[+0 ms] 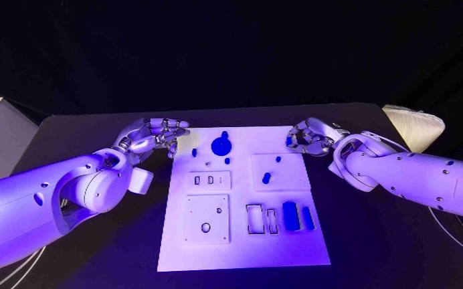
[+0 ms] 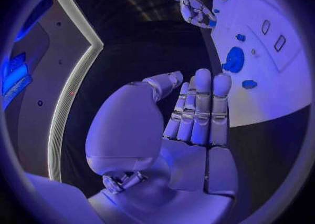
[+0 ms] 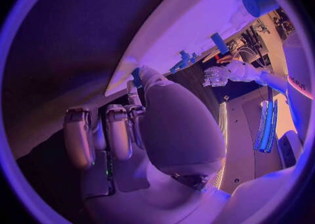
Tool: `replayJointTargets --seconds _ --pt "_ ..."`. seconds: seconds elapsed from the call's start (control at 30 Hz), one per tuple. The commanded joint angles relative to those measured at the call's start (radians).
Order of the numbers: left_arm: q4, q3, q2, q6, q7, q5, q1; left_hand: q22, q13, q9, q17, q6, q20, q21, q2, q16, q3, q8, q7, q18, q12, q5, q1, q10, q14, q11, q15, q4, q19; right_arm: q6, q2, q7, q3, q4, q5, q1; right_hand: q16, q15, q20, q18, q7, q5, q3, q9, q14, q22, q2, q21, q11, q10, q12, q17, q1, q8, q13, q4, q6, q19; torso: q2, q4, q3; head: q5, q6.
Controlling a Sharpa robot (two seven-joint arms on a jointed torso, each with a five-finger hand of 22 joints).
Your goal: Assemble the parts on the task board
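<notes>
Both silver many-fingered hands hover at the far end of the flat white task board (image 1: 241, 235) in the head view. The left hand (image 1: 154, 135) sits just off the board's far left corner with its fingers nearly straight and nothing in them. The right hand (image 1: 310, 136) sits at the board's far right corner, fingers curled; whether they touch a part I cannot tell from here. On the board, a round blue disc-shaped part (image 1: 221, 145) lies near the far edge, a small blue peg (image 1: 266, 178) lies toward the middle, and two upright blue blocks (image 1: 297, 215) stand nearer the robot, toward the right side. The board rests on the black counter (image 1: 96, 262).

From the left wrist, the left hand (image 2: 190, 113) shows its fingers straight and side by side, thumb beside them, holding nothing. Beyond it lies the board (image 2: 262, 98) with the disc-shaped part (image 2: 233, 60), and the right hand (image 2: 197, 11) hangs at the board's far edge.

From the right wrist, the right hand (image 3: 125, 129) has its fingers folded in, a small blue part between thumb and fingertip, just beside the board (image 3: 190, 29). The left hand (image 3: 217, 75) shows past the board's edge.
</notes>
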Motion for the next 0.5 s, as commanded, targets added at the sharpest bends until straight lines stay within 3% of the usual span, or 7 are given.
replayJointTargets --seconds 0.03,0.5 --pt "0.003 0.001 0.000 0.015 0.005 -0.003 0.000 -0.001 0.002 0.001 -0.001 -0.004 0.001 0.005 -0.004 0.004 0.007 -0.001 -0.001 -0.008 0.005 -0.001 -0.003 -0.007 -0.006 -0.001 -0.001 0.000 -0.006 -0.010 0.002 -0.002 0.000 0.003 -0.011 -0.001 0.002 -0.010 -0.007 0.000 0.000 -0.008 0.010 0.002 0.096 0.243 0.006 0.007 -0.007 0.072 0.008 0.230 0.005 0.007 0.232 0.000 0.010 0.093 0.001 -0.0007 0.0006 -0.001 -0.003" --pt "0.002 0.001 0.001 0.017 0.003 -0.003 0.000 -0.001 0.002 0.001 -0.002 -0.004 0.001 0.005 -0.004 0.004 0.009 0.000 -0.001 -0.008 0.005 -0.001 -0.003 -0.007 -0.006 -0.001 -0.001 -0.001 -0.007 -0.062 0.004 -0.005 0.000 0.024 0.012 -0.001 0.004 -0.021 -0.016 -0.005 -0.012 0.003 0.068 0.008 0.098 0.258 0.011 0.025 -0.018 0.086 0.021 0.236 0.015 0.031 0.246 -0.015 0.034 0.102 0.001 0.0007 0.0005 -0.005 -0.005"
